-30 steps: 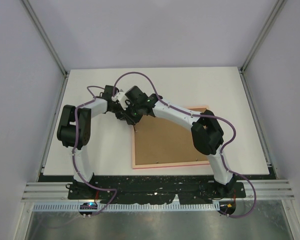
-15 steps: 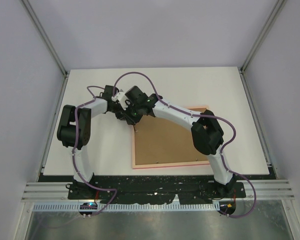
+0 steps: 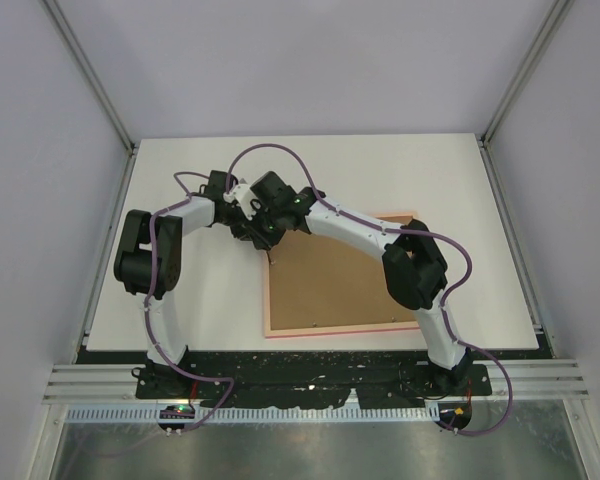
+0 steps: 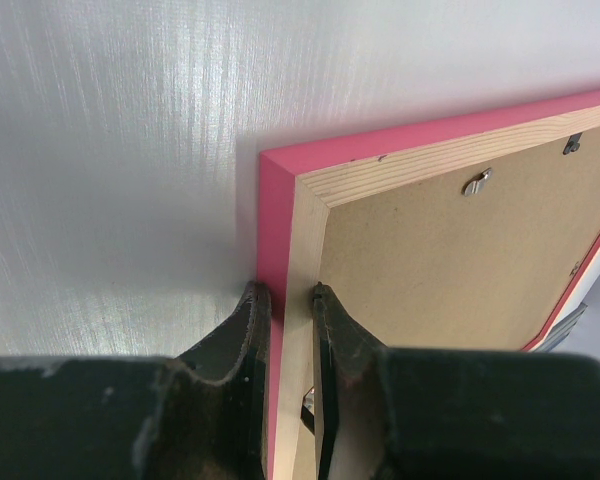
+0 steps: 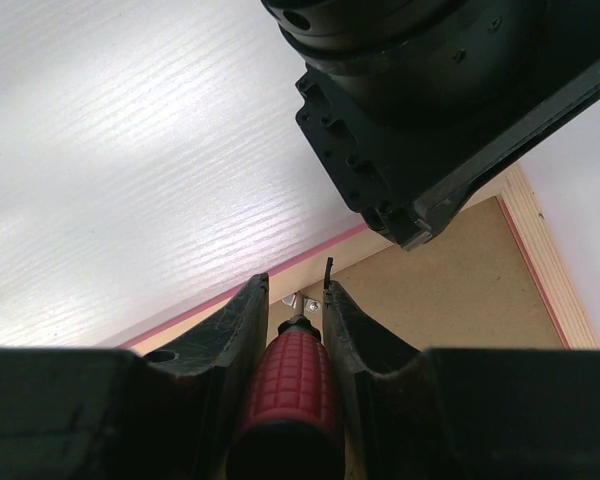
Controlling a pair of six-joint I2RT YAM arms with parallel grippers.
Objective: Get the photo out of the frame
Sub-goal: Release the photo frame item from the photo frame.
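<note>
The pink frame (image 3: 325, 328) lies face down on the white table, its brown back board (image 3: 330, 280) up. The photo is hidden under the board. My left gripper (image 4: 288, 292) is shut on the frame's left rail (image 4: 280, 200) near its far corner. My right gripper (image 5: 296, 290) is shut on a red-handled screwdriver (image 5: 288, 395), whose tip rests at a small metal retaining tab (image 5: 302, 300) on the frame's left edge. In the top view both grippers meet at the frame's far left corner, left gripper (image 3: 242, 228), right gripper (image 3: 263, 236).
More metal tabs (image 4: 477, 182) sit along the frame's inner edges. The left arm's wrist (image 5: 450, 110) hangs close beside the right gripper. Grey walls close in the table on three sides.
</note>
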